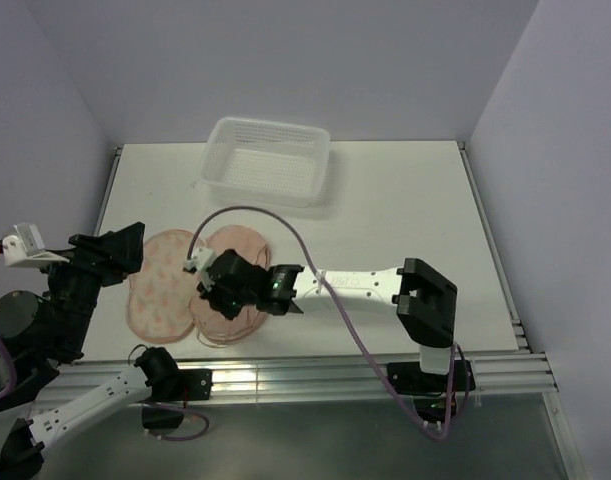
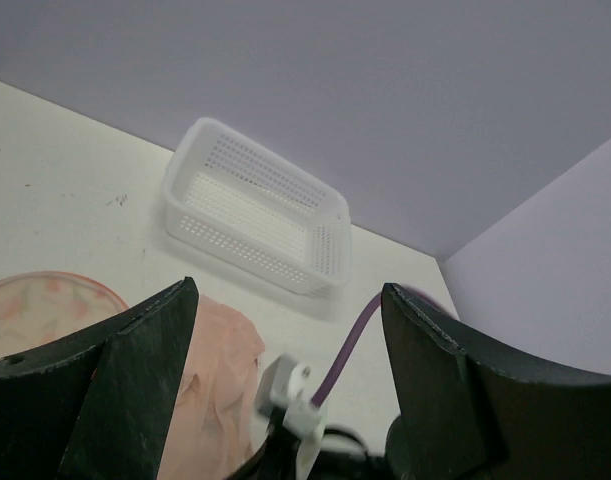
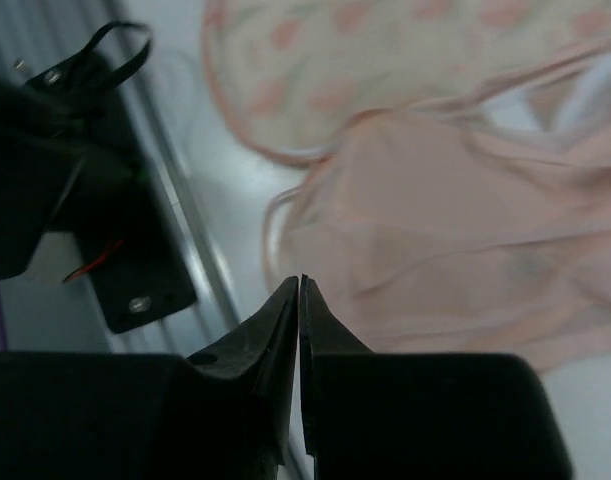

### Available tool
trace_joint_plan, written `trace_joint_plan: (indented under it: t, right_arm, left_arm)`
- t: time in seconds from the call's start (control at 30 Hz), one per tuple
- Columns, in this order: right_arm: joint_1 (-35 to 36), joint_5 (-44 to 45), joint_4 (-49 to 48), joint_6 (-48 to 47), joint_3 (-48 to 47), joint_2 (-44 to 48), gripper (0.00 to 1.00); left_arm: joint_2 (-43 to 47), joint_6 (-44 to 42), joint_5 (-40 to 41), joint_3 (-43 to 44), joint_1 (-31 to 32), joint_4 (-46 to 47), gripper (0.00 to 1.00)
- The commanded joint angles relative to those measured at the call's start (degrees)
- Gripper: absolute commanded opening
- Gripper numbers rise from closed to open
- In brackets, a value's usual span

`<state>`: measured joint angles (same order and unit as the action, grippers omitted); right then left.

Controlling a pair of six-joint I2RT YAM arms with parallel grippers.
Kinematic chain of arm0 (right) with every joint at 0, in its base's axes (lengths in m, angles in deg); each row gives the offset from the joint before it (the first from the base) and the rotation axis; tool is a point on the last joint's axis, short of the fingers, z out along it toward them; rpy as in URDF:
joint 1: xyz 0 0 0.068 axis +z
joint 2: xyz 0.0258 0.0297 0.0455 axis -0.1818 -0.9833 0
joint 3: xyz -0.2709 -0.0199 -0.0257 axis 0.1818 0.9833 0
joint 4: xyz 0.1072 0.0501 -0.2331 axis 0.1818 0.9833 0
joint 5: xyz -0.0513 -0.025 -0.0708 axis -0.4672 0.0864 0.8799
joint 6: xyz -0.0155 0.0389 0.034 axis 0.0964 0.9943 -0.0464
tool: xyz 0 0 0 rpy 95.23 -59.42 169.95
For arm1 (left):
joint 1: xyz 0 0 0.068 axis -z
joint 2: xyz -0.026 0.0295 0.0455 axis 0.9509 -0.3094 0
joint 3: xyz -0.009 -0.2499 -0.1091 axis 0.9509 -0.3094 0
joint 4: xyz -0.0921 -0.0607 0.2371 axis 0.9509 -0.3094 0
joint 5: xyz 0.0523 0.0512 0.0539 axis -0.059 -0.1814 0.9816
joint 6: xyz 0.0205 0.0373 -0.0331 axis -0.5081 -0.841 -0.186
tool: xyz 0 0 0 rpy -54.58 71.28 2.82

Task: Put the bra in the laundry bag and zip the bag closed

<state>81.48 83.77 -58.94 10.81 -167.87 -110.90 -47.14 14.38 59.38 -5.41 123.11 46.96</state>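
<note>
The laundry bag [image 1: 157, 290] lies open near the table's front left, its printed inside facing up [image 3: 385, 60]. The pale pink bra [image 1: 243, 245] is crumpled over the bag's right half [image 3: 465, 240]. My right gripper [image 1: 207, 298] hangs low over the bra's near edge. Its jaws are shut tip to tip [image 3: 300, 282] beside a thin strap loop, and nothing shows between them. My left gripper [image 1: 133, 262] is raised at the bag's left side. It stands wide open [image 2: 285, 320] and empty, with the bra [image 2: 220, 375] and the right wrist below it.
A white mesh basket [image 1: 268, 160] stands at the back of the table [image 2: 255, 215]. A purple cable [image 1: 285, 225] arcs from the right wrist over the table. The aluminium rail [image 1: 315, 378] runs along the front edge, close to the bag.
</note>
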Motion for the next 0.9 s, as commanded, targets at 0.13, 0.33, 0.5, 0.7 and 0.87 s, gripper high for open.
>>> trace_joint_plan:
  t: [0.13,0.33,0.5,0.7,0.87]
  right_arm:
    - [7.21,-2.02,0.40,0.48,-5.60,-6.82,0.11]
    - [9.24,-1.32,2.15,1.70,-10.61,-13.49,0.21]
    - [9.50,0.44,4.79,1.44,-15.35,-18.07,0.24]
    - [9.42,2.10,6.29,1.79,-18.52,-22.20,0.24]
    - [9.42,5.01,6.29,1.53,-18.52,-22.91,0.23]
  left_arm:
    - [-0.13,-0.83,-1.24,3.40,-0.16,-3.05,0.80]
    - [1.10,-0.13,-2.20,2.52,-0.16,-3.66,0.80]
    - [1.27,-0.39,-2.38,2.52,-0.16,-4.19,0.79]
    - [1.62,-0.39,-2.20,2.25,-0.16,-4.63,0.79]
    - [1.71,-0.56,-2.29,0.94,-0.16,-3.84,0.79]
